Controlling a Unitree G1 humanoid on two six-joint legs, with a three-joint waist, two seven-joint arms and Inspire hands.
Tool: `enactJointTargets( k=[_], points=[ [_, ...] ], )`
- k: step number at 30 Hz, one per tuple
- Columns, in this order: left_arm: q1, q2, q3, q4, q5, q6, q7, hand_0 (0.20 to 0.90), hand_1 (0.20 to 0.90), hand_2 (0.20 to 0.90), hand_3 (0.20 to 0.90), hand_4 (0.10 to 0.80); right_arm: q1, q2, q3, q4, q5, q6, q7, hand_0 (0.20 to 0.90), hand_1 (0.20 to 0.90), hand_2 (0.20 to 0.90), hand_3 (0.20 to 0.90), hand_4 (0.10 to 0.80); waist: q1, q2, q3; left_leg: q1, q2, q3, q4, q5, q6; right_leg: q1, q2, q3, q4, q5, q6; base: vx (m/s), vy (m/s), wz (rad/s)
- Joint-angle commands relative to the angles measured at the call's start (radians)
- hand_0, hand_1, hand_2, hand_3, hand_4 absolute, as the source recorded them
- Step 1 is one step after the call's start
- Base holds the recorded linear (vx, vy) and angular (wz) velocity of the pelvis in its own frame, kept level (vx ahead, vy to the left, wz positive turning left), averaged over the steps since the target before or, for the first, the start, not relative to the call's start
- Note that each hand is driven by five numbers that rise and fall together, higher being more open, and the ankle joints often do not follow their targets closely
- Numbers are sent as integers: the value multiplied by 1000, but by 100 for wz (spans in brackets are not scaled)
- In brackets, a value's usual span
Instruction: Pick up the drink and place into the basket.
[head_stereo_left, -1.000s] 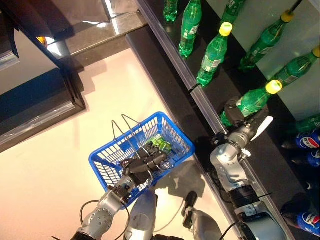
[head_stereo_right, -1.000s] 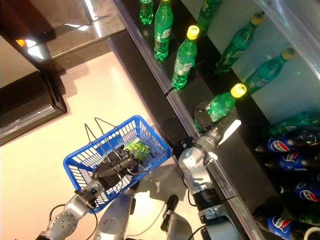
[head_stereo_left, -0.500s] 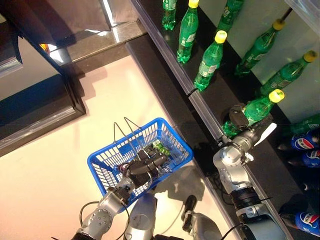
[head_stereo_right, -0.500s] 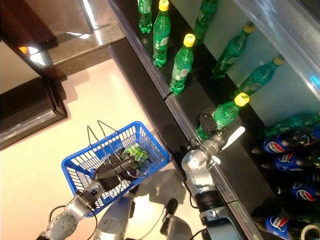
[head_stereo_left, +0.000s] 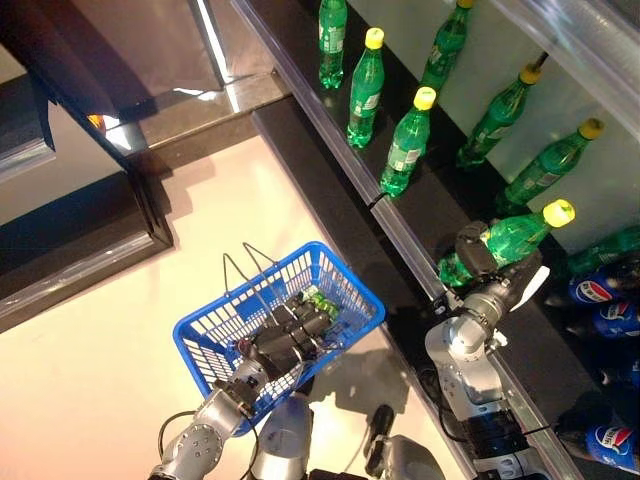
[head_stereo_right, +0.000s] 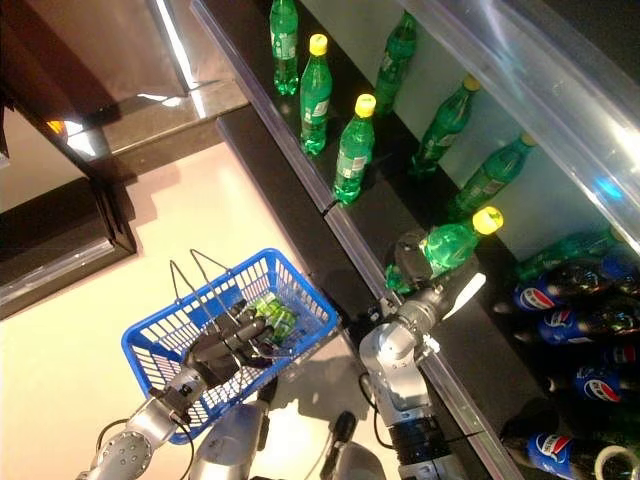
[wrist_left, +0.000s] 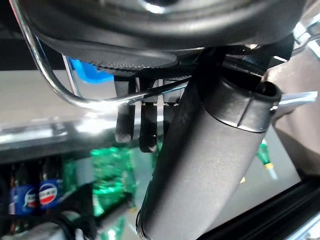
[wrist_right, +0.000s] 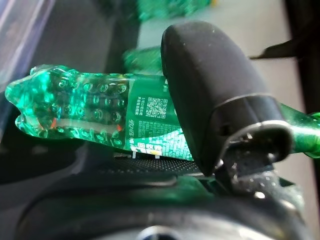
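Note:
A green bottle with a yellow cap is in my right hand, tilted over the dark shelf edge. In the right wrist view the thumb curls over the green bottle. My left hand is shut on the thin wire handles of the blue basket, which hangs at the lower left off the floor. A green drink lies inside the basket.
Green bottles stand in a row on the dark shelf running along the right. Blue-labelled dark bottles stand further right on the shelf. A dark cabinet is at the upper left over the pale floor.
The camera has shifted, so the shelf rows have slid in the picture. My right hand has lifted the green bottle a little and tilted it more. The blue basket stays in place.

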Motion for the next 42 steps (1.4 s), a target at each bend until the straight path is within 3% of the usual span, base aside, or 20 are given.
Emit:
enactJointTargets(
  k=[1,7,12,22,26,35,42],
  points=[
    [-20,-76,-5,-441,-49,-66,-169,300,300,300,200,100,-62,-111,66,-187,-113,-105,144,300,300,300,200,100,-17,17,-275,34,70,-52,62,-66,-71,-42,-103,4,-5,129,96,3,56,2],
    [-14,-76,-81,-445,-37,-54,-219,300,300,300,200,100,-2,-121,150,-286,-59,-115,301,300,300,300,200,100,-37,16,-309,71,66,-30,39,-64,-66,-24,-100,-6,-3,121,90,-16,58,0],
    [-26,-70,-146,-437,-26,-76,-235,300,300,300,200,100,-6,-125,202,-310,-28,-109,360,300,300,300,200,100,-52,16,-319,88,65,-17,28,-60,-63,-19,-95,-7,0,118,83,-23,24,-1],
    [-88,-84,-296,-488,-10,-118,-407,300,300,300,200,100,-29,-126,318,-272,-7,-8,413,300,300,300,200,100,-71,17,-324,87,62,0,41,-58,-60,-19,-94,-9,13,111,66,-3,3,0],
    [-125,-94,-332,-520,-34,-131,-395,300,300,300,200,100,-41,-110,360,-219,-49,5,392,300,300,300,200,100,-74,20,-321,82,58,5,62,-61,-64,-16,-97,-18,19,112,63,0,0,0],
    [-154,-85,-296,-588,-6,-179,-400,300,300,300,200,100,-53,-117,351,-144,-84,64,373,300,300,300,200,100,-67,24,-315,42,56,18,131,-78,-70,-29,-110,-32,47,106,58,1,11,1],
    [-132,-58,-191,-624,-3,-201,-414,300,300,300,200,100,60,-137,336,-119,-93,64,402,300,300,300,200,100,-65,30,-320,29,54,31,147,-85,-66,-43,-118,-34,67,101,61,11,10,0]
  ],
)
